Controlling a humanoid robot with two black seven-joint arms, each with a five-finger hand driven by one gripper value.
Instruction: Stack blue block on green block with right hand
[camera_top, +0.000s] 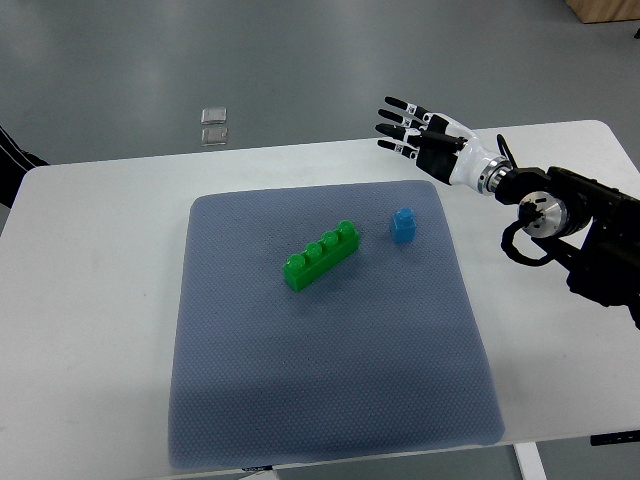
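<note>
Two blocks sit on the gray mat (330, 380) in the middle of the white tabletop (90, 260). The small blue block (404, 225) stands in the upper right part of the mat. The long green block (321, 255) lies slanted near the middle, to the left of the blue one. They are near each other but not touching.

The right hand (412, 128) is up in the upper right of the picture, past the far edge of the mat. Its fingers are spread wide and it holds nothing. It is well apart from the blue block. No left hand shows.

Lots could go wrong from here. The blue block is tiny, so big fingers might bump it and knock it over or push it away before they close. If the hand squeezes it crooked, the block could slip out and drop on the mat. The green block lies at a slant, so the blue one may not line up with the bumps on top and could slide off. Pushing down too hard could also shove the green block sideways, since nothing holds it in place.
</note>
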